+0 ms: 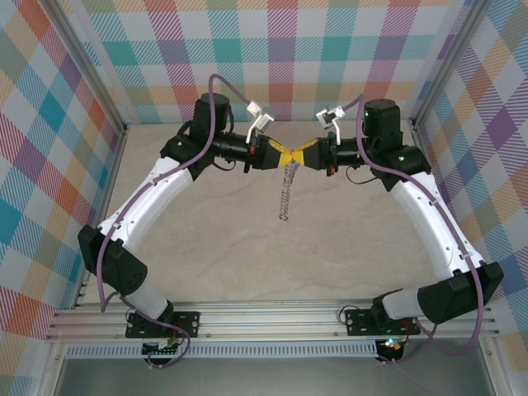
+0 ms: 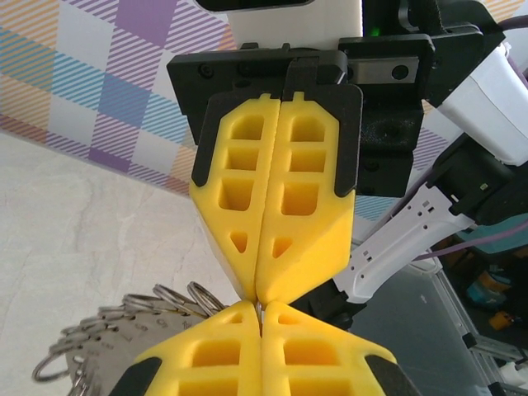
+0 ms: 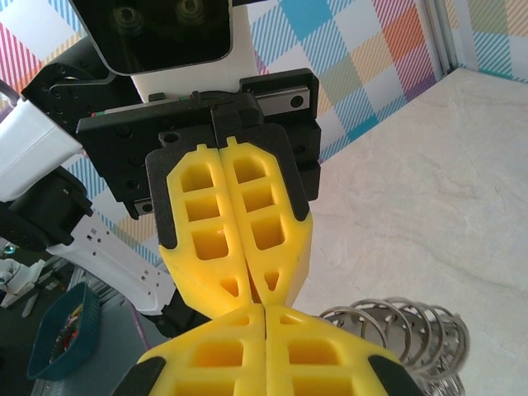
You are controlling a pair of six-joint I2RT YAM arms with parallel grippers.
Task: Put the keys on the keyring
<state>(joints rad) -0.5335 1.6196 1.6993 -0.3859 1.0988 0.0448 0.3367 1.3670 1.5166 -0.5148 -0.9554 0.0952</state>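
keyring (image 2: 107, 334) cut off by our wrist views' lower edge, its pinched part hidden between fingers (image 2: 214, 355), key too small to tell

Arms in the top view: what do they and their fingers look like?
Both the left arm and right arm have white links between black joints, with a purple cable looping along each. The fingers are yellow wedges with cut-out pockets, mounted on black plates.

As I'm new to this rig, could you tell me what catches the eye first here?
Above the table, the left gripper and right gripper meet tip to tip, both shut. A keyring dangles from where they touch. Plaid walls surround them.
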